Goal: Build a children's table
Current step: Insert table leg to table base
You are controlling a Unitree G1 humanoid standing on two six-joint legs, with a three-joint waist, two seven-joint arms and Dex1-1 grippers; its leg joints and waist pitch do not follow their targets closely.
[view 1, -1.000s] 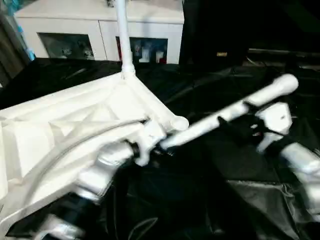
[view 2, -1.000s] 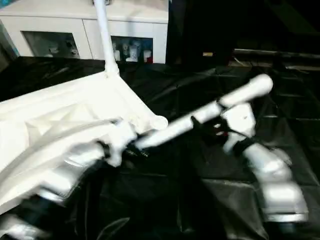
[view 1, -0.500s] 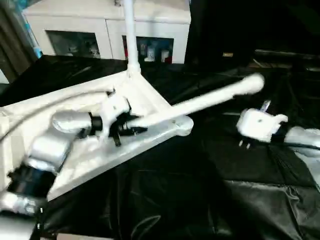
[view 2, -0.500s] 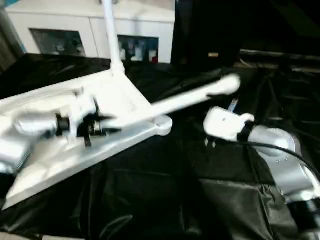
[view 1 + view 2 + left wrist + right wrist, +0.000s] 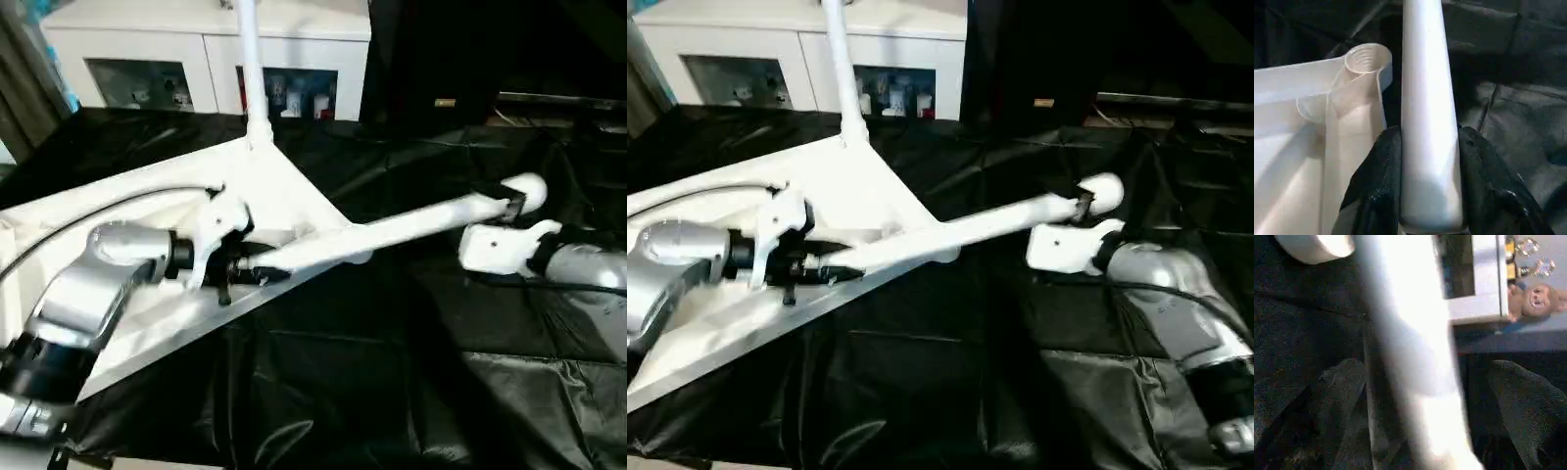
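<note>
Table top [image 5: 284, 201]: lay upside down on the black cloth [image 5: 392, 392], beside and beneath the left gripper, ribbed underside up.
Fitted leg [image 5: 251, 69]: stood upright in the far corner, beyond the left gripper.
Corner socket [image 5: 1367, 58]: empty, just beside the left gripper's fingers.
Loose leg [image 5: 392, 230]: ran slanted between the two grippers, over the top's near corner.
Left gripper [image 5: 257, 274]: black fingers [image 5: 1376, 186] clamped on the loose leg's lower end.
Right gripper [image 5: 1083, 208]: fingers [image 5: 1332, 406] spread wide either side of the leg's rounded end; contact hard to judge, probably none.
Cabinet [image 5: 176, 44]: white, well beyond both grippers.
</note>
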